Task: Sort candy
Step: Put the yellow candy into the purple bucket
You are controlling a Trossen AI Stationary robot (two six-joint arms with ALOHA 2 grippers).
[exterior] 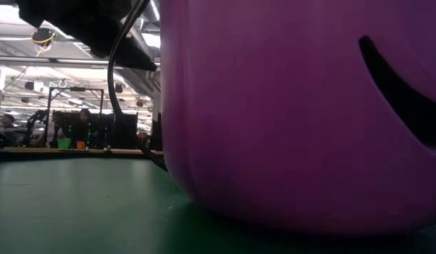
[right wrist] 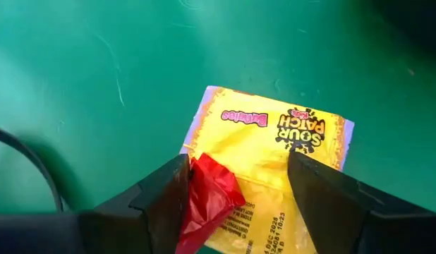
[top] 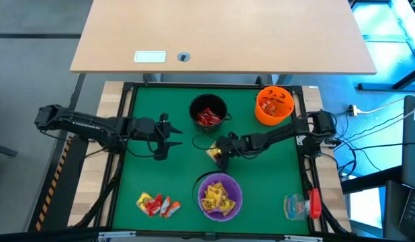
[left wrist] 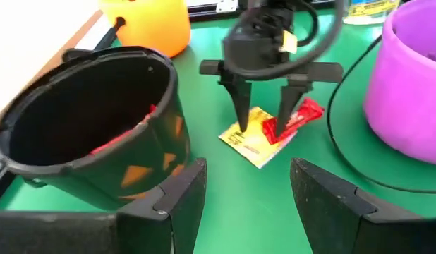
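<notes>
Open workshop hall: ceiling trusses, distant workbenches.

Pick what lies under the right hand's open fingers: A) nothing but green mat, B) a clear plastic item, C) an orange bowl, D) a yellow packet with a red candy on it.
D: the right hand hangs open over a yellow packet overlapped by a red candy.

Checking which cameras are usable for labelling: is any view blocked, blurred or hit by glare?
Low view: the purple bowl fills most of the frame, close and soft. Left wrist view: the right tool over the yellow packet looks slightly motion-soft. Right wrist view: packet print is sharp, with mild sheen on the red candy. High view: evenly lit.
</notes>
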